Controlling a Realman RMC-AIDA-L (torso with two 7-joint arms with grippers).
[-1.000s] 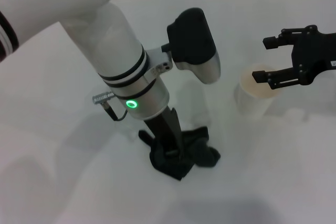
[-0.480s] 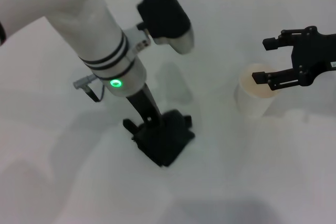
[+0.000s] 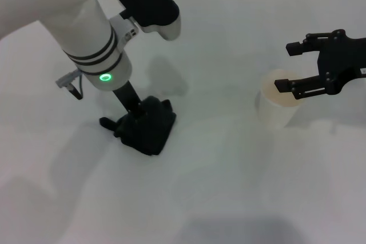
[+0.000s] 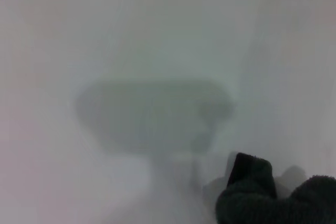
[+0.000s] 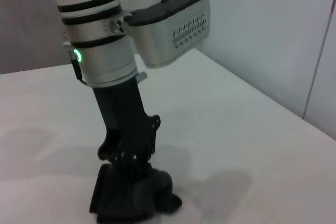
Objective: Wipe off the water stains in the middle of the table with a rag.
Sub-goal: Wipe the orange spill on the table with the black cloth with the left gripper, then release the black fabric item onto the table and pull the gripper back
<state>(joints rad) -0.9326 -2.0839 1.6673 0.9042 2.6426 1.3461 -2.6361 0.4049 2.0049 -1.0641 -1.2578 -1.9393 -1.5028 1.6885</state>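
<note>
I looked from the head camera, left side first. My left arm (image 3: 86, 38) was big and white, with a small green light on its wrist. It came down from about ten o'clock. The left gripper (image 3: 134, 123) pointed down and pressed on the rag (image 3: 147, 131). The rag was dark and bunched up. It lay on the table (image 3: 217, 187), at about eight o'clock from the middle of what I saw. The gripper was black and the rag was nearly black too, so I could not tell if the fingers were clamped on the cloth or just pushing it down.

From the right wrist camera I saw the same arm standing over the rag (image 5: 134, 198), with the gripper (image 5: 128, 169) touching the top of the cloth. The left wrist camera was foggy. It showed only a bit of the rag (image 4: 278, 203) and a grey shadow on the white top.

I could not see any orange blot on the table. The white top around the rag looked plain.

Over at about three o'clock stood a pale cup (image 3: 278, 106). It was well apart from the rag. My right gripper (image 3: 291, 67) hung just above the cup, with its two black fingers (image 3: 294, 86) spread wide and gripping nothing.
</note>
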